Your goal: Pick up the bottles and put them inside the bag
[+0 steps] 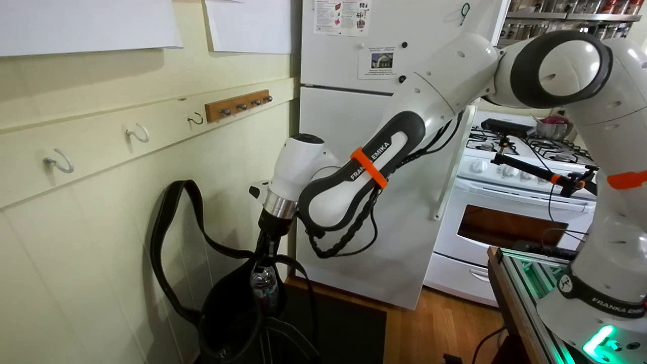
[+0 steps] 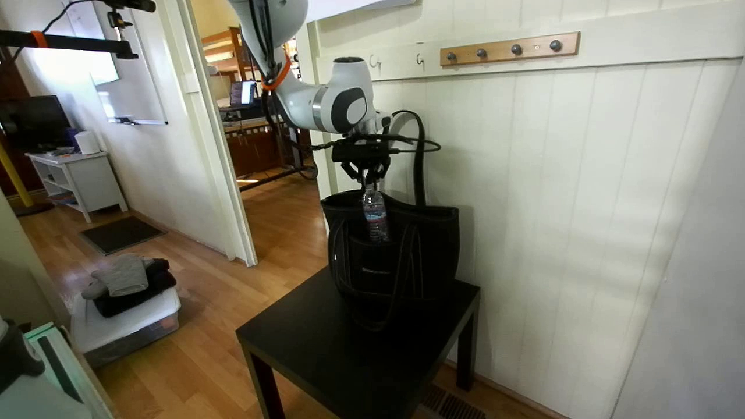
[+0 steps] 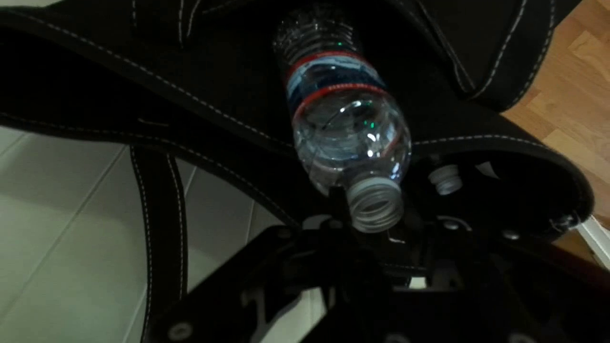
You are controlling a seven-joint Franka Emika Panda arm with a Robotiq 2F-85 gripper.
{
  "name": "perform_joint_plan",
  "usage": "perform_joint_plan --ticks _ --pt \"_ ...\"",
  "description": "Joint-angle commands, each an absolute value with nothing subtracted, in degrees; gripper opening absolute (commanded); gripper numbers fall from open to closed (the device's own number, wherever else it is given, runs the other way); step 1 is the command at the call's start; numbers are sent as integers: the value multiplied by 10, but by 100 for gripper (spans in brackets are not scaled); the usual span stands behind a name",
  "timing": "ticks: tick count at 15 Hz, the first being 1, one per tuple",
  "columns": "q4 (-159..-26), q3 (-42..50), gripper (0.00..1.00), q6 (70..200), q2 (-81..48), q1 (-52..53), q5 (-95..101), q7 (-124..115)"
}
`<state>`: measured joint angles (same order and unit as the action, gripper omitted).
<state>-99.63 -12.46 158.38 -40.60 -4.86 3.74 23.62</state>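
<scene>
White two-door refrigerator (image 1: 349, 202): faced in an exterior view looking slightly down along the cream panelled wall (image 1: 76, 263), the large white jointed arm (image 1: 450, 76) at right.
Low black table (image 2: 343, 349): seen from above in an exterior view facing the wall more squarely, a white door frame (image 2: 212, 134) at left.
Brown wooden rail with dark knobs (image 2: 499, 51): in both exterior views, slanting away towards the refrigerator, nearly frontal behind the table.
Soft black fabric bag (image 2: 433, 244): in all three views; at the lower edge in one exterior view, on the table in the other, close in the wrist view.
Clear plastic bottle with red-and-blue label (image 3: 350, 119): in all three; the wrist view looks steeply down on it over the black gripper (image 3: 383, 212).
</scene>
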Motion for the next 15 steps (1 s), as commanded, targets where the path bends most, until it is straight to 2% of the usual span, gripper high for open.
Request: perform_joint_plan --ticks 1,9,15 --pt "-1075 -139 8 1592 -322 -62 33 254" --pt "-1132 -171 8 1638 -233 -76 16 320" --pt "-1123 -282 8 1668 -256 -160 -41 440"
